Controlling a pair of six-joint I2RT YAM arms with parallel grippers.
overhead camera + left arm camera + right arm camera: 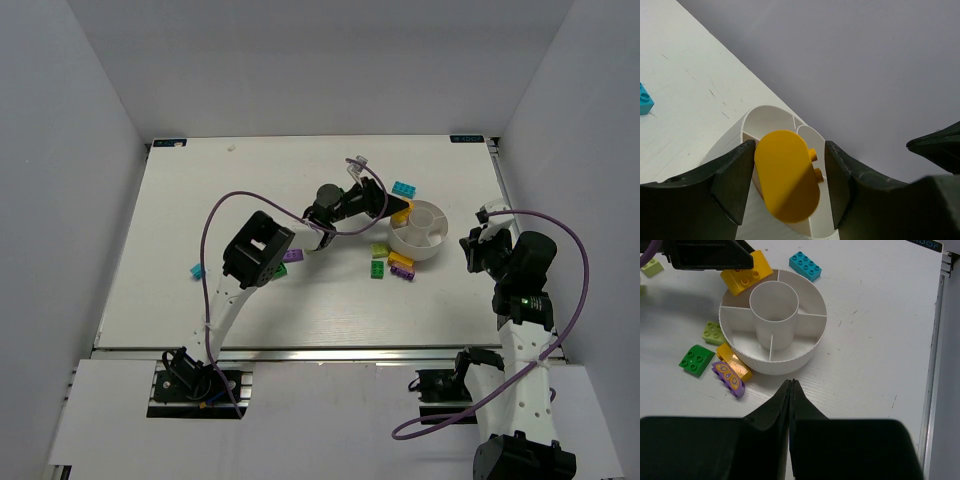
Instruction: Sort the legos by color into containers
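Observation:
The white divided bowl [420, 248] stands right of centre; its compartments look empty in the right wrist view [810, 352]. My left gripper [388, 205] hovers at the bowl's far-left rim. A yellow-orange brick [787, 175] sits tilted between its jaws over the rim [747, 275], touching the left finger [735, 180], with a small gap to the right finger [840, 180]. The jaws stand slightly wider than the brick. My right gripper [791, 385] is shut and empty, just right of the bowl [470, 245].
A cyan brick [805, 265] lies behind the bowl. Lime [714, 332], dark green [696, 360], orange [732, 362] and purple [729, 377] bricks lie at its front left. A purple [292, 256] and a cyan brick [197, 271] lie farther left.

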